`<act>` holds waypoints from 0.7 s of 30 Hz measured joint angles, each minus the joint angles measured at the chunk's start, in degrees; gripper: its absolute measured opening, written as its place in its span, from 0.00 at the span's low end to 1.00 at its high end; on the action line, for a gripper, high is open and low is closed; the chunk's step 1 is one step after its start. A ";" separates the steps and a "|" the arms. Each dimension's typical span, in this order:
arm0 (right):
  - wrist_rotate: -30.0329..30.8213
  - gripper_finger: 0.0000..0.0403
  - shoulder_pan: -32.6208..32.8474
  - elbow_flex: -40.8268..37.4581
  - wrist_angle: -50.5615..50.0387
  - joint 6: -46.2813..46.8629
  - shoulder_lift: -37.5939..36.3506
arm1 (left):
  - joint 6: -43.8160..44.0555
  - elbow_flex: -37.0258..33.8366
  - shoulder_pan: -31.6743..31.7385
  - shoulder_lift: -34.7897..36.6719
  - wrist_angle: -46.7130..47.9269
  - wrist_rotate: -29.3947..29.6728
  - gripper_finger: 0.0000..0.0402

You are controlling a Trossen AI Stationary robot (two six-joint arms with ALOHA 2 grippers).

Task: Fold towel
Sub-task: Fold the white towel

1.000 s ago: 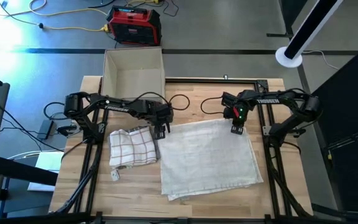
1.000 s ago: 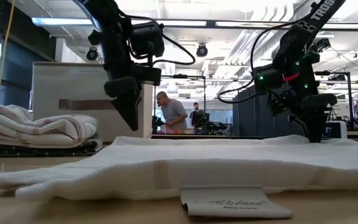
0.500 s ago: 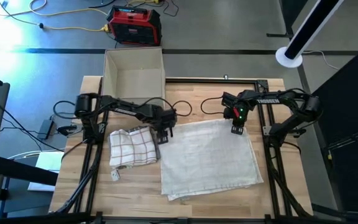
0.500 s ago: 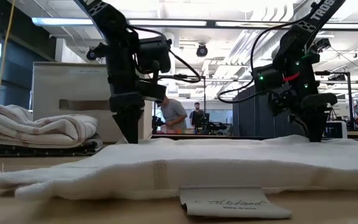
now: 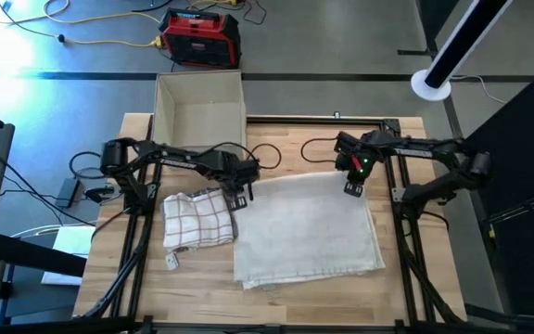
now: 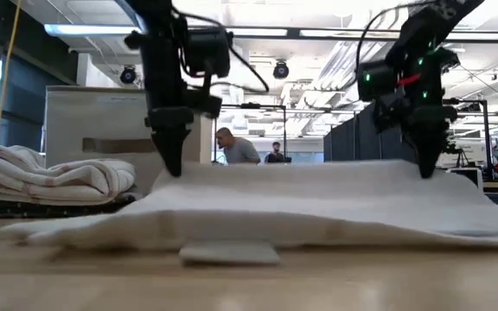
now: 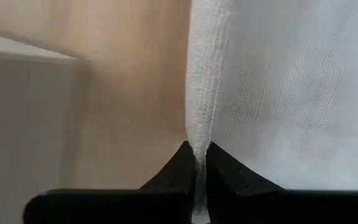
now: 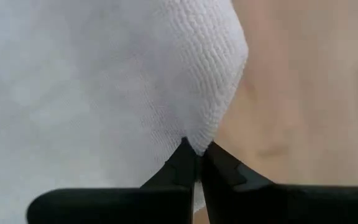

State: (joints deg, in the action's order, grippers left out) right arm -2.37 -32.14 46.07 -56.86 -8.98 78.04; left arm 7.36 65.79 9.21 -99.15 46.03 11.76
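Note:
A white towel [image 5: 306, 227] lies spread in the middle of the wooden table, its far edge raised and its near part [image 6: 232, 229] resting on the wood. My left gripper [image 5: 240, 189] is shut on the towel's far left corner, seen close in the left wrist view [image 7: 197, 155]. My right gripper [image 5: 352, 188] is shut on the far right corner, seen close in the right wrist view [image 8: 196, 152]. In the low view both grippers [image 6: 170, 160] [image 6: 425, 164] point down with the cloth slung between them. My left gripper pinches the towel's left hemmed edge [image 7: 199, 134] at the far left corner between its two fingers, coming from above. The corner is lifted off the table; the cloth slopes down to the near part on the wood. My right gripper pinches the towel's far right corner [image 8: 199, 142] between its two fingers, from above, pointing down. That corner is raised clear of the table [image 6: 424, 168], and the far edge spans nearly level to the other gripper.
A folded checked towel [image 5: 197, 219] lies left of the white towel, by my left arm. An open cardboard box [image 5: 199, 107] stands at the far left edge. A black metal frame [image 5: 397, 186] borders the table. People show in the room beyond.
Both grippers have risen with the towel's far corners, lifting its far edge off the table. The left gripper first came down onto its corner and took hold. The towel's near part stayed on the wood and slid slightly toward the left.

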 joint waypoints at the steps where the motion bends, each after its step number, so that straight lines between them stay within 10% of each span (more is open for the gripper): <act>1: 0.89 0.00 0.06 0.62 -1.17 0.03 -1.16 | -0.37 0.92 0.25 0.27 0.48 1.61 0.02; 9: 5.10 0.00 4.97 4.59 -17.96 3.28 -9.78 | -6.20 6.33 0.56 0.95 0.81 0.09 0.02; 21: -11.39 0.00 29.61 4.65 -21.70 22.48 -21.23 | -8.64 6.28 -7.86 0.95 3.51 -8.60 0.02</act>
State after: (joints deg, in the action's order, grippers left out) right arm -13.76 -2.53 50.72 -78.56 13.49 56.81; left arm -1.28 72.06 1.35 -98.19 49.54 3.16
